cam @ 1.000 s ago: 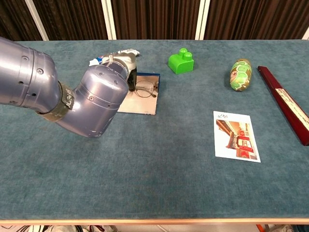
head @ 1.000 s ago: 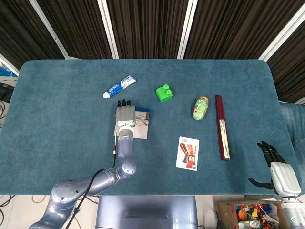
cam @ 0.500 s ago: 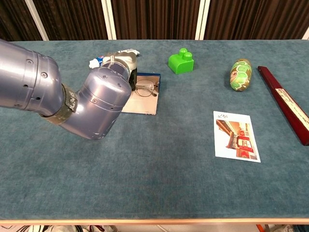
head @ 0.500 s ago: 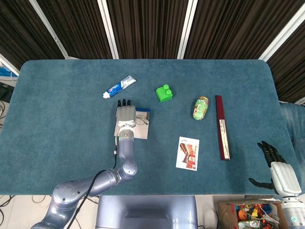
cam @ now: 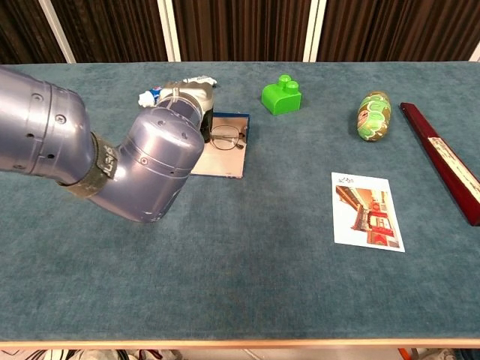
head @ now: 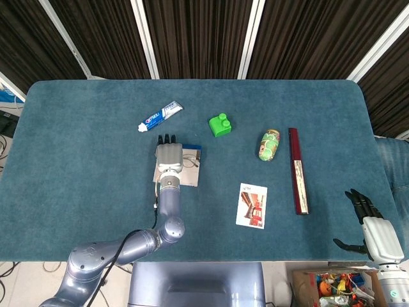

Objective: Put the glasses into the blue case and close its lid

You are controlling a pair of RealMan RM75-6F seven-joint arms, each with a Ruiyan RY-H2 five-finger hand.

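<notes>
On the worktop (head: 77,128), left of the green block (head: 220,125), my left hand (head: 169,153) lies flat over the open blue case (cam: 225,146); whether it grips anything I cannot tell. Glasses (cam: 225,137) sit in the case beside it. Far right of the block, over the table's front corner, my right hand (head: 374,227) hangs empty, fingers apart.

Teal table (head: 96,192); green block (head: 220,125); dark-red box (head: 297,170).

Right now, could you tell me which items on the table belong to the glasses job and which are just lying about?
Job: glasses, blue case lying open, left robot hand over it.

Lying about: toothpaste tube, green block, green packet, dark red box, picture card.
</notes>
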